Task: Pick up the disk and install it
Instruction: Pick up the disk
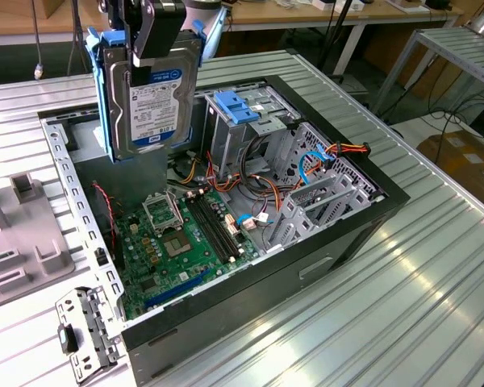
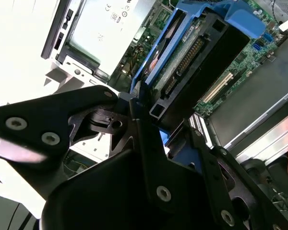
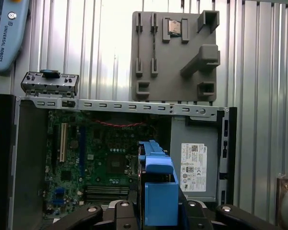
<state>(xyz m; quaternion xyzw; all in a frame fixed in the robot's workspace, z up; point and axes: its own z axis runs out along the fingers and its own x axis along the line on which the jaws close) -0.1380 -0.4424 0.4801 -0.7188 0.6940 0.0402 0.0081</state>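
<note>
**Disk up in the air over the open computer**

On the exterior view's left, a grey tray (image 1: pixel 20 242) lies on the table, with a small metal part (image 1: pixel 85 326) near it. Next comes the disk (image 1: pixel 155 89). It hangs upright, high over the open computer case (image 1: pixel 339 234), and touches nothing below. The gripper (image 1: pixel 151 50) is clamped tight on its top end. Further toward the exterior view's right are a blue bracket (image 1: pixel 238 105) on the metal cage and a bunch of wires (image 1: pixel 339 153).

I think the disk could slip, because only a small bit of it is pinched. Then it would drop onto the green board (image 1: pixel 185 242) and could break it. The disk's blue rails could also bump the cage or catch the wires if it goes in crooked.

The gripper's top is cut off in the exterior view. Its far finger is hidden behind the disk. I cannot tell which slot the disk belongs in.
</note>
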